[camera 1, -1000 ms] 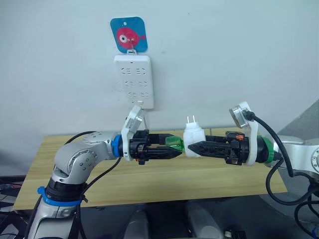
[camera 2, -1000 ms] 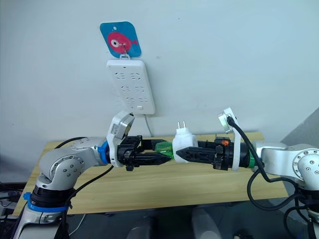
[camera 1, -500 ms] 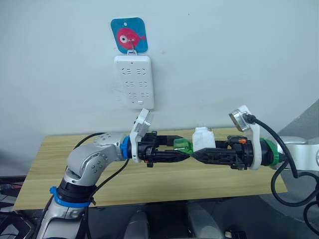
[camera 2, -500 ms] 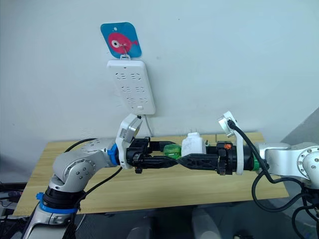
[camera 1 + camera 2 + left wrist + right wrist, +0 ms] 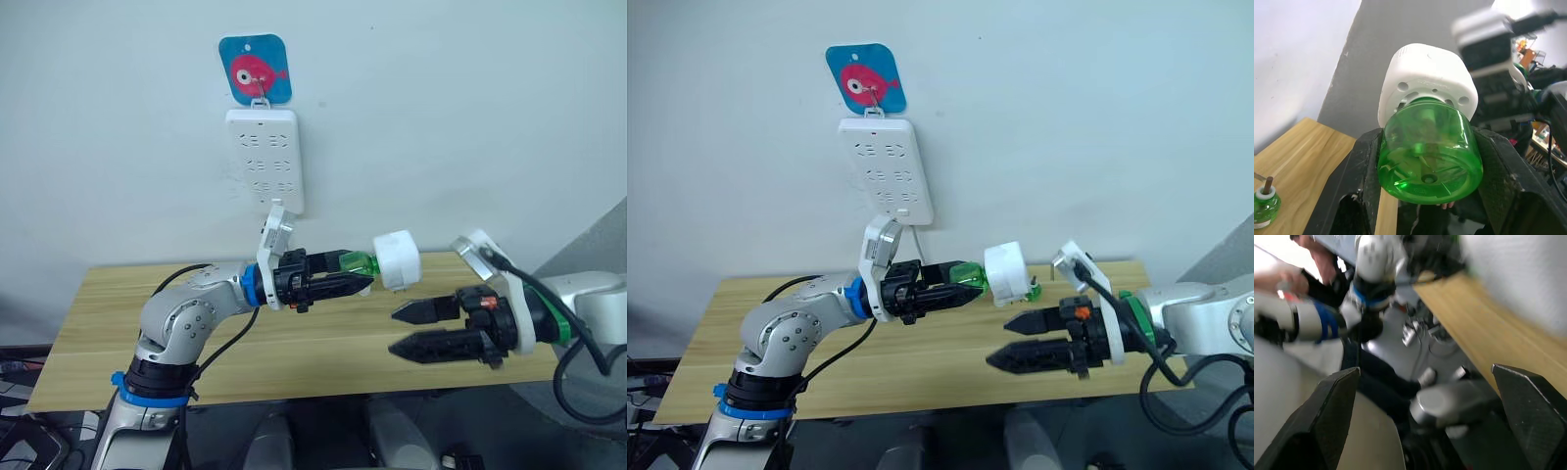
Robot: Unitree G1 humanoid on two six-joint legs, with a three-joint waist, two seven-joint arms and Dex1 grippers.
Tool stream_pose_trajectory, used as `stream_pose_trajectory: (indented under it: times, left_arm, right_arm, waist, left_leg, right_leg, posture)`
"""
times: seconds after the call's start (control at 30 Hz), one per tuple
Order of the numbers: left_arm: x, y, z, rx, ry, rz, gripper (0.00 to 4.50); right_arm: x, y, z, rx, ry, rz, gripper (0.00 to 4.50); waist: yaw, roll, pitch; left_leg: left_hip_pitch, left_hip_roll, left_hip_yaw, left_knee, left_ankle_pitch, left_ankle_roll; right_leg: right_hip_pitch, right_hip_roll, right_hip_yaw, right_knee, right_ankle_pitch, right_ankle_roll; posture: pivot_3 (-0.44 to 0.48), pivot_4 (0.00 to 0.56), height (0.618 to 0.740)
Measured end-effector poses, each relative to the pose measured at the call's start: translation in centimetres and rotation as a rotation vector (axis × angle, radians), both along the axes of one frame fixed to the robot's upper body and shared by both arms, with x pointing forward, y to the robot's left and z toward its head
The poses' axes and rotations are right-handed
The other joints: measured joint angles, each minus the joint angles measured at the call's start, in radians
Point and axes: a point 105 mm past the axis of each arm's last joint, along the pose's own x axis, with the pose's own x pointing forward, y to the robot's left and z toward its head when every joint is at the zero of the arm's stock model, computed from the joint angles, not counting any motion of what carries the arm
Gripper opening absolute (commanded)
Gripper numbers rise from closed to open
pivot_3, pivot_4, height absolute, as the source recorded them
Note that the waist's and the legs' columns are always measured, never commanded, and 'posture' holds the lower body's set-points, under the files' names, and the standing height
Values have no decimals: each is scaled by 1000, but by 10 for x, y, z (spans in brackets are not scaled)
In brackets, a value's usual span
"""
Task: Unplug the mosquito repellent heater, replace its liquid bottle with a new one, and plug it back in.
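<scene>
The left gripper (image 5: 355, 285) is clamped on the green bottle (image 5: 1429, 150), which is screwed into the white heater (image 5: 397, 260); the heater juts out past its fingertips, held in the air above the wooden table (image 5: 98, 313). The right gripper (image 5: 404, 330) hangs just below and beside the heater, apart from it, fingers spread wide and holding nothing. A second small green bottle (image 5: 1264, 206) stands on the table. A white power strip (image 5: 263, 160) hangs on the wall above the left gripper.
</scene>
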Motion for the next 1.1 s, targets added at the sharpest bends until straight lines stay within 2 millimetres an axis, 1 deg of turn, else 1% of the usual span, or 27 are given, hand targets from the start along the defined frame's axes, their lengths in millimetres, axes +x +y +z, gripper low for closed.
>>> stream_pose_trajectory:
  times: [0.07,0.13,0.2,0.27,0.3,0.33,0.37,0.5,0.67,0.83,0.97,1.1]
  left_arm:
    - [-2,1,-1,8,23,-18,2303]
    - [-5,4,-1,18,46,-40,2303]
    - [-9,6,-1,24,70,-73,2303]
    - [-12,7,1,30,78,-105,2303]
    - [-14,8,3,33,83,-126,2303]
    - [-15,9,3,36,86,-135,2303]
    - [-16,9,3,39,86,-146,2303]
    - [-18,9,5,43,89,-173,2303]
    - [-18,9,5,41,93,-179,2303]
    - [-17,9,4,31,99,-174,2303]
    - [-14,10,4,5,97,-154,2303]
    - [-7,12,4,-3,88,-111,2303]
  right_arm:
    - [4,-11,-5,-30,-51,-40,3199]
    - [14,-25,-10,-81,-116,-101,2415]
    - [31,-40,-17,-144,-211,-182,1685]
    - [49,-53,-18,-190,-301,-258,940]
    - [60,-60,-21,-213,-355,-295,491]
    - [64,-61,-23,-215,-375,-305,199]
    - [70,-59,-24,-210,-400,-308,0]
    - [79,-39,-25,-140,-431,-254,0]
    - [76,-15,-20,-54,-417,-164,0]
    - [59,3,-17,24,-321,-85,0]
    - [49,6,-12,49,-262,-72,0]
    - [34,14,-5,86,-237,-26,0]
  waist:
    - [0,0,-1]
    - [0,0,-3]
    - [-3,-1,-8]
    - [-6,-1,-11]
    - [-8,-1,-17]
    - [-10,-1,-20]
    - [-14,-1,-21]
    - [-27,1,-21]
    - [-30,0,-21]
    - [-29,0,-21]
    - [-29,1,-22]
    - [-29,1,-22]
  left_leg:
    - [0,0,0,0,0,0]
    - [0,0,1,1,0,0]
    - [1,0,1,1,0,0]
    - [2,0,2,1,0,0]
    - [2,0,2,0,0,0]
    - [3,0,2,0,0,0]
    - [4,0,3,0,0,0]
    - [4,0,2,0,0,0]
    - [4,0,1,0,0,0]
    - [4,0,1,0,0,0]
    - [4,0,1,0,0,0]
    - [4,0,1,0,0,0]
  right_leg:
    - [0,0,0,0,-1,2]
    - [0,0,0,0,-1,3]
    - [0,0,1,0,-1,3]
    - [0,0,2,0,-1,3]
    - [1,0,2,0,-1,3]
    - [1,0,2,0,-1,3]
    - [2,0,2,0,-1,3]
    - [2,0,2,0,-1,3]
    - [2,0,1,0,-1,3]
    - [3,0,1,0,-1,3]
    - [3,0,1,0,-1,3]
    - [3,0,1,0,-1,3]
  posture:
    - [-186,105,740]
    - [-197,101,740]
    - [-200,100,740]
    - [-205,94,740]
    - [-205,94,740]
    - [-206,93,740]
    - [-206,92,740]
    - [-206,90,740]
    - [-200,90,740]
    - [-197,89,740]
    - [-197,89,740]
    - [-197,89,740]
